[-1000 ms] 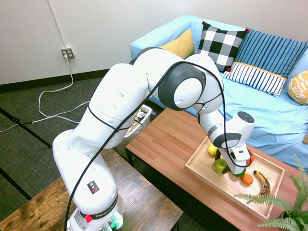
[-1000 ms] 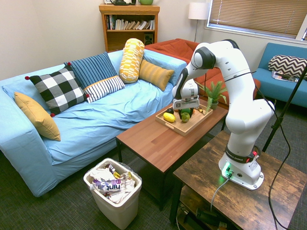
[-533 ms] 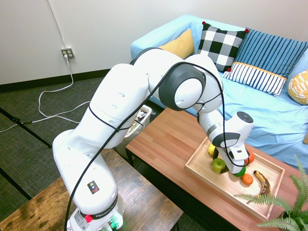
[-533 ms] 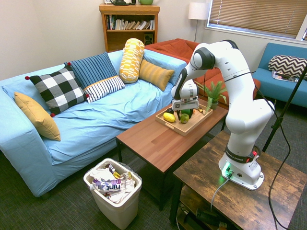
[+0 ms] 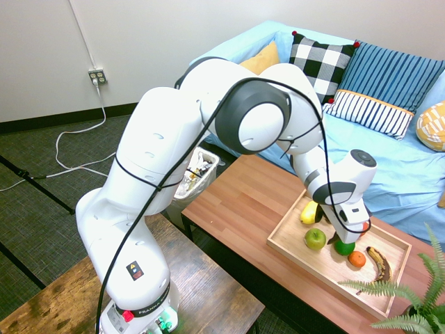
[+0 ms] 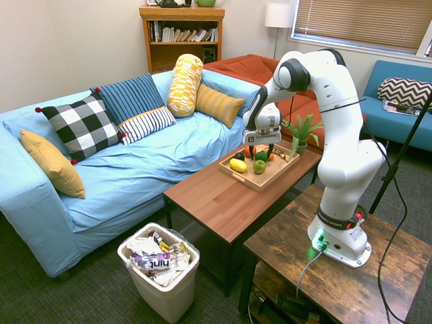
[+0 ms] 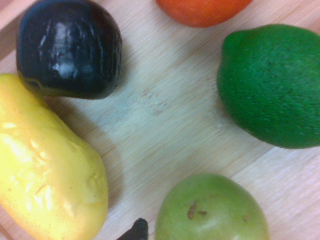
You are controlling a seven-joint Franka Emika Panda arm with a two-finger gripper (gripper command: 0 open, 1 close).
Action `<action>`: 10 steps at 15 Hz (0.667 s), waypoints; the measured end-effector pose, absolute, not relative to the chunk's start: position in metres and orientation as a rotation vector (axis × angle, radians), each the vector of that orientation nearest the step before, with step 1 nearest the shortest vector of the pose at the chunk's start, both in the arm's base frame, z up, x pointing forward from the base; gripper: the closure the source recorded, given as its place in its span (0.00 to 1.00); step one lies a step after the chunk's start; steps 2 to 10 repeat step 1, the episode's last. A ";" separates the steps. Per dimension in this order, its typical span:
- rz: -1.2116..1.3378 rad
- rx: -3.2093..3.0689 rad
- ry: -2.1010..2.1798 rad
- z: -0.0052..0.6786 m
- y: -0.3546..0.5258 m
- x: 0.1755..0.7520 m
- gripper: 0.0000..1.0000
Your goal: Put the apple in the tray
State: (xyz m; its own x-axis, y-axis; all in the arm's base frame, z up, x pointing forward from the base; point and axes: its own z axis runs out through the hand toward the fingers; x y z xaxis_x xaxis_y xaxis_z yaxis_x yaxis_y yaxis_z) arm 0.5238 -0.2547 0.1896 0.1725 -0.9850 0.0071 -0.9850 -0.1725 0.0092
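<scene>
Apple (image 5: pixel 315 239) round, no long axis, stem dimple up, resting in tray (image 5: pixel 292 252), pincer (image 5: pixel 344 233) above, fingers apart, empty.

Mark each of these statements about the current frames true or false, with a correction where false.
1. The apple lies in the tray. True.
2. The gripper holds the apple. False: it is above the tray, apart from the apple, holding nothing.
3. A dark green fruit lies in the tray too. True.
4. The tray sits on the sofa. False: it sits on the wooden table.
5. A banana lies in the tray. True.
</scene>
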 end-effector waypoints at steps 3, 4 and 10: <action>0.011 2.400 -2.010 0.203 -0.256 0.521 0.00; 0.011 2.400 -2.010 0.203 -0.256 0.521 0.00; 0.011 2.400 -2.010 0.203 -0.256 0.521 0.00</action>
